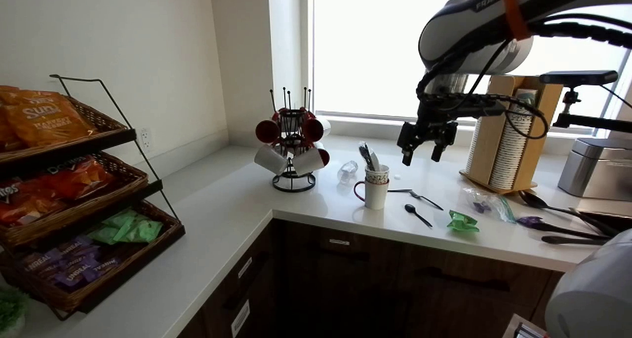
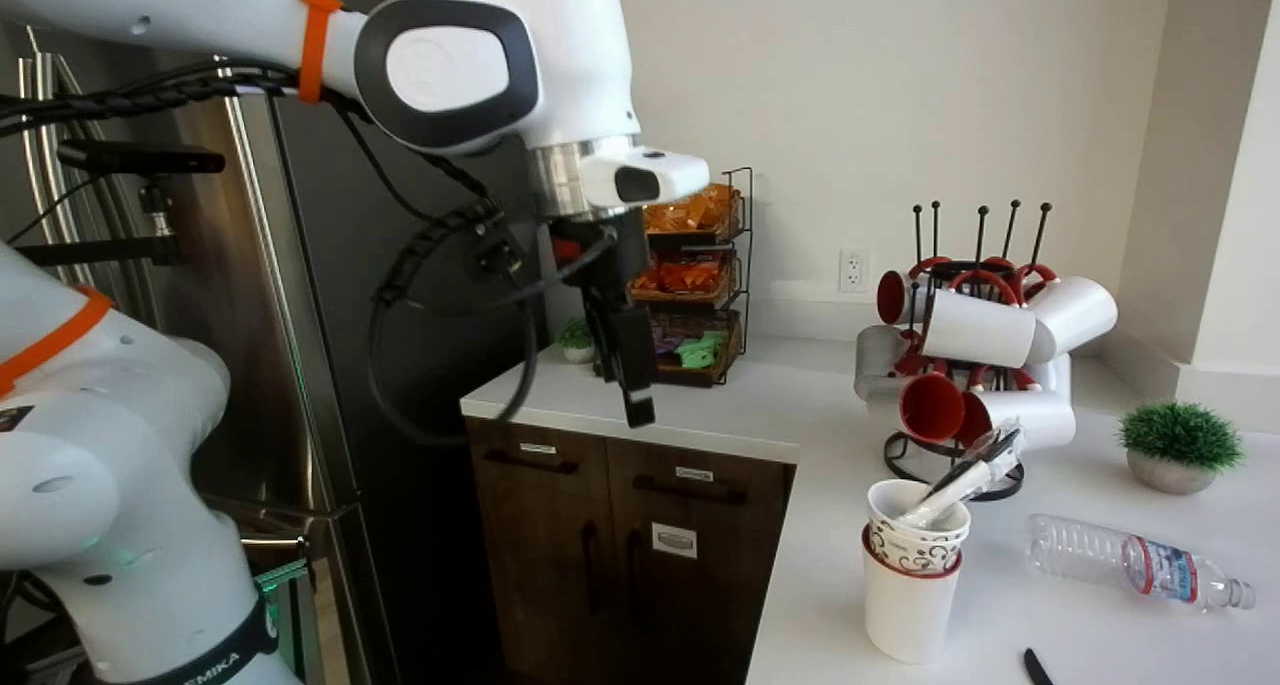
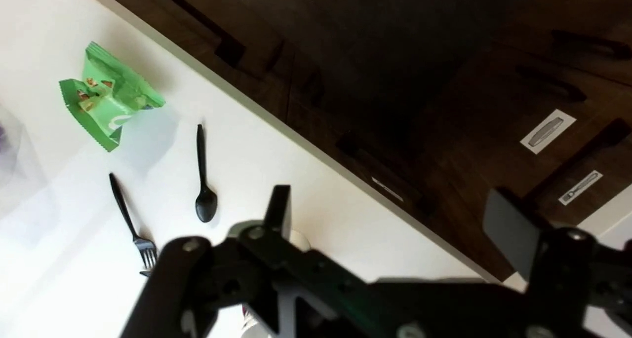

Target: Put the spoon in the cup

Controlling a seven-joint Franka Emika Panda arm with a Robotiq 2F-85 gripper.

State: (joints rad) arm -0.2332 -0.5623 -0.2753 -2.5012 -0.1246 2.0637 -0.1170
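Note:
The small black spoon (image 1: 418, 215) lies flat on the white counter near its front edge. It also shows in the wrist view (image 3: 203, 187). The cup is a white mug (image 1: 377, 196) with a dark red handle, upright left of the spoon; it also shows in an exterior view (image 2: 908, 610). Patterned paper cups (image 2: 912, 535) holding wrapped cutlery sit in its mouth. In the wrist view the mug is mostly hidden behind my gripper. My gripper (image 1: 422, 158) is open and empty, above the counter and apart from both. Its spread fingers also show in the wrist view (image 3: 390, 205).
A black fork (image 3: 131, 219) and a green snack bag (image 3: 111, 98) lie near the spoon. A mug rack (image 1: 291, 150), a plastic bottle (image 2: 1140, 563), a paper-cup dispenser (image 1: 501, 135) and large black utensils (image 1: 568, 224) are also on the counter. The counter edge (image 3: 296, 135) drops to dark drawers.

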